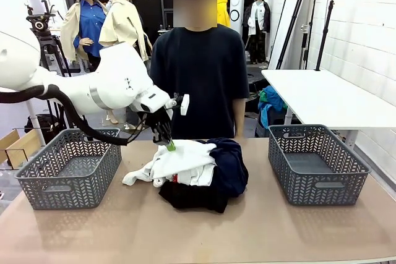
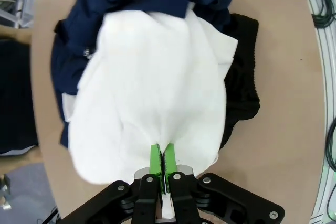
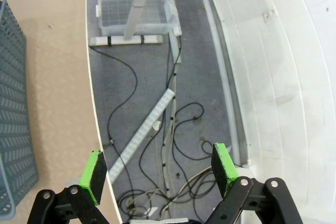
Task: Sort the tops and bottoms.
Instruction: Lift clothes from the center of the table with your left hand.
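Remote view of the sorting job: my left claw (image 1: 168, 144) is clenched on a fold of the white tops (image 1: 183, 162), at the far left edge of the heap in the middle of the desk (image 1: 185, 239). From the pinch the cloth runs out along the fingers (image 2: 155, 157), its long axis pointing at the navy bottoms (image 1: 232, 165) under and beyond it. A black garment (image 1: 190, 197) lies on the heap's near side. The left basket (image 1: 37, 180) is nearer that pinched edge than the right basket (image 1: 318, 193), so I judge a lift and leftward swing fits. My right claw (image 3: 160, 163), released, hangs past the desk edge, well apart from the heap.
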`<act>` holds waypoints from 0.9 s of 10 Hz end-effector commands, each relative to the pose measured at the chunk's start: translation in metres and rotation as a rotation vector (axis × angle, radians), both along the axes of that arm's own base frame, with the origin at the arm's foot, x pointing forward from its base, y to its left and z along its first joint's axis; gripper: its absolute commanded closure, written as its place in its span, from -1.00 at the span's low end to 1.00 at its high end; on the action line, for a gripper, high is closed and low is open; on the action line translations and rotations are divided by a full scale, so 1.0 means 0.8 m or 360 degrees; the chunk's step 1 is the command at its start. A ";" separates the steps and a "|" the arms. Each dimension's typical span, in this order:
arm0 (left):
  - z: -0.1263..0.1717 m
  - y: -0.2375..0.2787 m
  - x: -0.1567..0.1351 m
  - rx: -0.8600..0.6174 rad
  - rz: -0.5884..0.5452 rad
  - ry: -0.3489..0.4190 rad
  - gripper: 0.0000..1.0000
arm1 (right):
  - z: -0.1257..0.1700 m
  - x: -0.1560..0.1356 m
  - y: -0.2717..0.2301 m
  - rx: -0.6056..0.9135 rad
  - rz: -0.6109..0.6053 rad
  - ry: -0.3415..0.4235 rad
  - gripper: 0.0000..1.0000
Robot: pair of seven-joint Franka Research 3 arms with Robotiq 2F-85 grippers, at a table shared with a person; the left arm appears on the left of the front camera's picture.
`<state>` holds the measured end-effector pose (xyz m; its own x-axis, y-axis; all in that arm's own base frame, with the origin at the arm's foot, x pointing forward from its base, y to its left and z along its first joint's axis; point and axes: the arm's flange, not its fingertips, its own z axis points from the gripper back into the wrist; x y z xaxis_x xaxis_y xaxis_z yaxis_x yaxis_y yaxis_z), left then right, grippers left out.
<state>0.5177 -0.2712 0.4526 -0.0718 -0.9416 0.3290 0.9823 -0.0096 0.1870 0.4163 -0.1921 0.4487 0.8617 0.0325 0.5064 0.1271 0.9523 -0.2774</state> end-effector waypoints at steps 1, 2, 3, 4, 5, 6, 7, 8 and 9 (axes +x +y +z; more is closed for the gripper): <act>0.063 0.021 0.012 -0.0058 0.0124 -0.0070 1.00 | 0.000 0.001 0.000 -0.0005 0.0004 0.0005 -1.00; 0.113 0.033 0.017 -0.0088 0.0198 -0.0121 1.00 | 0.000 0.001 0.000 -0.0005 0.0004 0.0005 -1.00; 0.157 0.041 0.016 -0.0098 0.0242 -0.0211 1.00 | 0.000 0.001 0.000 -0.0005 0.0004 0.0005 -1.00; 0.204 0.047 0.010 -0.0111 0.0259 -0.0311 1.00 | 0.000 0.001 0.000 -0.0005 0.0004 0.0005 -1.00; 0.255 0.048 0.003 -0.0105 0.0310 -0.0449 1.00 | 0.000 0.001 0.000 -0.0005 0.0004 0.0005 -1.00; 0.324 0.049 -0.005 -0.0134 0.0385 -0.0588 1.00 | 0.000 0.001 0.000 -0.0005 0.0004 0.0005 -1.00; 0.383 0.046 -0.013 -0.0165 0.0462 -0.0708 1.00 | 0.000 0.001 0.000 -0.0005 0.0004 0.0005 -1.00; 0.434 0.038 -0.019 -0.0172 0.0556 -0.0831 1.00 | 0.000 0.001 0.000 -0.0005 0.0004 0.0005 -1.00; 0.479 0.029 -0.027 -0.0175 0.0649 -0.0909 1.00 | 0.000 0.001 0.000 -0.0005 0.0004 0.0005 -1.00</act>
<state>0.4821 -0.2263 0.8158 0.0385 -0.8876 0.4591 0.6929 0.3547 0.6278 0.4162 -0.1923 0.4488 0.8616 0.0321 0.5066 0.1276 0.9523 -0.2773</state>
